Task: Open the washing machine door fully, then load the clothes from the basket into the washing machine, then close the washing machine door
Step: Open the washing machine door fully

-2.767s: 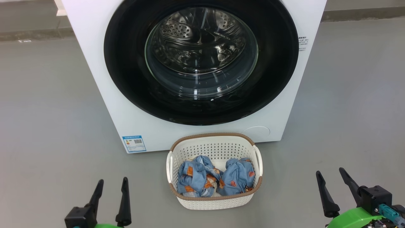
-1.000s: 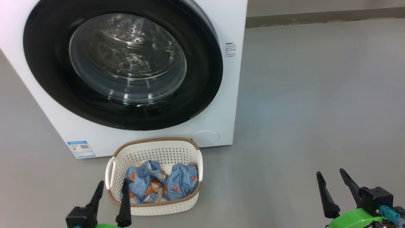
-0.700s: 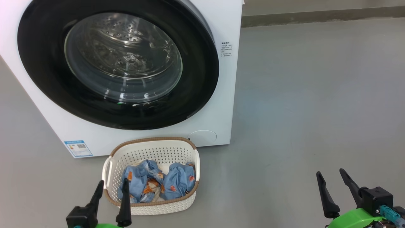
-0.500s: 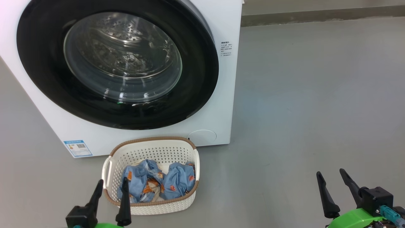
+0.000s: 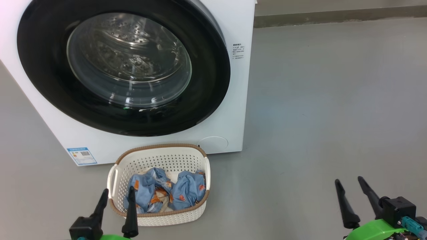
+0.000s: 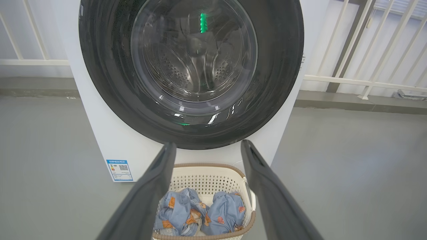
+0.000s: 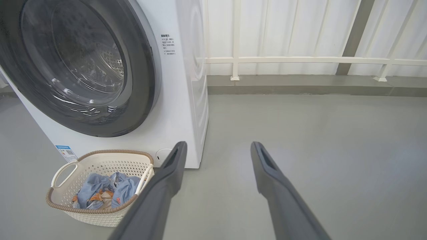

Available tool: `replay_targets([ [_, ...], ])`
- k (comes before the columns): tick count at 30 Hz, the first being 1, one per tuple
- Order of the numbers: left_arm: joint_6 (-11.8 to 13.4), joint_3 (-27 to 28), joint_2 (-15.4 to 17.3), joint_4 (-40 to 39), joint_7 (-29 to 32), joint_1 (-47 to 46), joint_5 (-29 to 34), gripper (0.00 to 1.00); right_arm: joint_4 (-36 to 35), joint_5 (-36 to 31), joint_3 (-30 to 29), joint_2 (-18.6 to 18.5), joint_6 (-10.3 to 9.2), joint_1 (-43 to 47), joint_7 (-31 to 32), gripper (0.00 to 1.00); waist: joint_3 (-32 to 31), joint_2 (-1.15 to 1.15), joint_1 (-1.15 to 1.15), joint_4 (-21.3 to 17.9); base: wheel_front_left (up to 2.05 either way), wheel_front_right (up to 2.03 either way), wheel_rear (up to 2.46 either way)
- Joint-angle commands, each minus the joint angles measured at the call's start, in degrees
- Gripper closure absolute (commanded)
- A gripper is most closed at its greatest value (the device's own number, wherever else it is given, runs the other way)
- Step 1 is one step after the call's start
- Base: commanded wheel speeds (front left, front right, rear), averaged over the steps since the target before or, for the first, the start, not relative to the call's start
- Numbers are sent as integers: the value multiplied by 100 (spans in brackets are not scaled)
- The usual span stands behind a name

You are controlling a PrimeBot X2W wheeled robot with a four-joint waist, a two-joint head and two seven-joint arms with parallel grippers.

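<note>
Our left gripper (image 5: pixel 119 189) has its two fingers wide apart and holds nothing. Straight ahead of it, low between the fingers in the left wrist view, stands the basket (image 5: pixel 160 146) on the grey floor (image 5: pixel 317 116). Inside the basket lie the clothes (image 5: pixel 166 193), two crumpled blue bundles side by side. Beyond the basket and above it is the washing machine (image 5: pixel 238 100), and the washing machine door (image 5: pixel 43 83) is shut flat against its front. The basket stands just before the machine, but whether the two touch we cannot say for sure. A blue label sticker (image 5: pixel 81 156) is on the machine's lower corner, ahead of this gripper and a little to its left.

Our right gripper (image 5: pixel 348 179) is also spread and empty. The basket and the machine lie well off to its left. Ahead of it is bare floor, then a white railing (image 7: pixel 300 60).
</note>
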Motion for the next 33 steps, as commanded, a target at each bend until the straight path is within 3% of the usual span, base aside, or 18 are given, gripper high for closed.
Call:
replay_targets([
  [1, 60, 166, 102, -141, -71, -213, 4, 0, -182, 58, 162, -76, 9, -130, -74, 100, 8, 0, 0, 2, 0, 0, 0],
  [16, 87, 135, 92, -175, -75, -239, 5, 0, -188, 248, 185, -152, 9, -169, -29, 100, 89, 0, 0, 19, 0, 0, 0],
  [21, 88, 125, 91, -241, -76, -267, 25, 0, -110, 631, 151, -126, 9, -318, 162, 100, 217, 0, 0, 24, 0, 0, 0],
  [25, 97, 114, 78, -358, -77, -360, 68, 0, -37, 1528, 58, -43, 9, -579, 459, 100, 447, 0, 0, 48, 0, 0, 0],
  [33, 115, 59, 21, -509, -77, -574, 148, 0, 281, 4127, -378, 28, 9, -1315, 1458, 100, 976, 0, 0, 127, 0, 0, 0],
])
